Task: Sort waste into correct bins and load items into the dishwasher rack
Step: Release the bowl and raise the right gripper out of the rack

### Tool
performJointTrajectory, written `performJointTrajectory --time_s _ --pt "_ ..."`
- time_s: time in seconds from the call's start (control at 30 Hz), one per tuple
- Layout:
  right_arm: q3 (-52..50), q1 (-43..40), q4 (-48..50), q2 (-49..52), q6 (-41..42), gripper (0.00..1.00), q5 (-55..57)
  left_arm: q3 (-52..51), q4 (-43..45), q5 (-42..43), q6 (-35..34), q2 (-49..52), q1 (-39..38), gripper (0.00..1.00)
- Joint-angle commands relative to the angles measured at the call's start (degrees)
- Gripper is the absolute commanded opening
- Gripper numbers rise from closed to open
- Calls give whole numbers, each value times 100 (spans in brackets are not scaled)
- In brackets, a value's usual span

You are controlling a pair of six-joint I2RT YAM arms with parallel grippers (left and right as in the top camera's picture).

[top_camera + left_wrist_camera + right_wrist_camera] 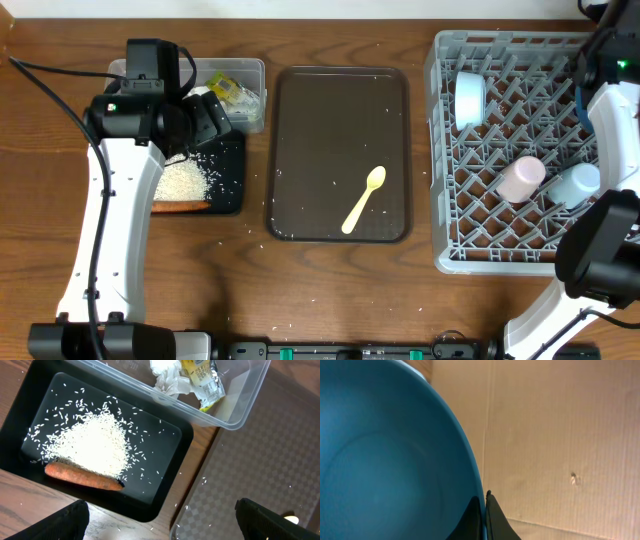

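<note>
The blue plate (385, 460) is pinched at its rim by my right tool (484, 505), whose jaws are closed thin on the edge. The plate fills the left part of the right wrist view. I hold it by the rim, I judge, so it can go edge-first between the pegs of the grey rack (470, 255). The white bowl (469, 98), pink cup (521, 178) and light blue cup (575, 184) already sit in the rack.

The yellow spoon (364, 199) is not yet loaded and lies on the brown tray (300, 120), among a few stray grains.

My left tool (160, 510) hangs spread wide and empty over the far edge of the black tray (47, 397), which holds the rice (95, 447) and the orange piece (82, 476). The tissue (167, 377) and wrapper (202, 380) lie in the clear tub (235, 415) just beside it, so dry waste is kept apart from food waste.
</note>
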Motion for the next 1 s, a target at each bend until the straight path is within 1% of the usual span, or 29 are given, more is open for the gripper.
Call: performJointTrajectory --time_s 0.0,0.3,0.33,0.37,0.5,0.57,0.63,0.7,0.73,0.77,0.8,0.87,0.93,0.97 --pt "-55 190 -289 101 -164 1 -306 9 -13 -90 11 33 26 96" --pt "-55 756 -481 125 -162 1 -284 9 -13 -90 11 33 26 96" --pt "-55 828 -533 125 -162 5 -286 9 -13 -90 11 33 26 96" --pt "-55 918 -603 125 -133 11 -289 9 -13 -90 11 33 26 96" --pt "-55 1056 -673 125 61 19 -452 9 -13 -90 11 33 26 96" --pt "-55 1040 -654 125 236 22 -601 9 -13 -90 11 33 26 96" --pt "-55 992 -610 125 544 22 -610 9 -13 -90 11 33 26 96" --pt "-55 887 -597 125 977 23 -636 9 -13 -90 11 33 26 96" --pt "-55 831 -592 125 1193 25 -634 9 -13 -90 11 33 26 96" --pt "-55 752 -595 125 1478 31 -636 9 -13 -90 11 33 26 96" --pt "-55 693 -597 125 1690 39 -636 9 -13 -90 11 33 26 96" --pt "-55 570 -595 125 2138 59 -638 9 -13 -90 11 33 26 96" --pt "-55 476 -592 120 2422 84 -680 9 -13 -90 11 33 26 96" --pt "-52 448 -590 116 2518 99 -717 9 -13 -90 11 33 26 96"
